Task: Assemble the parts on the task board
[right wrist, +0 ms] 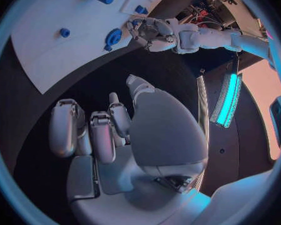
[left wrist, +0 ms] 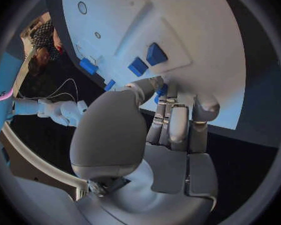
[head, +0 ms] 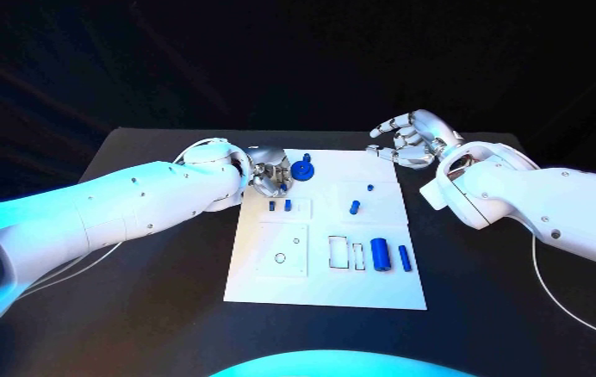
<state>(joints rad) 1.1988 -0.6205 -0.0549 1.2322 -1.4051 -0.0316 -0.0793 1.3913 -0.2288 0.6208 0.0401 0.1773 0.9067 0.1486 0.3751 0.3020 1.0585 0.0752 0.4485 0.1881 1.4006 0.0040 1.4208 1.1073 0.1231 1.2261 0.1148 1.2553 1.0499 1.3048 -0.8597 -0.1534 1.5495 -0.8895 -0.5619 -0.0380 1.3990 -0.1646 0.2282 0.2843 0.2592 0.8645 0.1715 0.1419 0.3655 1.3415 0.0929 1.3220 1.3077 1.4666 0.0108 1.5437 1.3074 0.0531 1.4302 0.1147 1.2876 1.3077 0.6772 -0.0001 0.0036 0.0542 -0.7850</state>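
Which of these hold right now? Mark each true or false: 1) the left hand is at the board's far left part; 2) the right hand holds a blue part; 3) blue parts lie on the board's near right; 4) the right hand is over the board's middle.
1) True: the left hand is over the task board at its far left, beside the round blue part.
2) False: the right hand holds nothing, fingers apart.
3) True: two blue cylinders lie there.
4) False: it hangs beyond the board's far right corner, over the black table.
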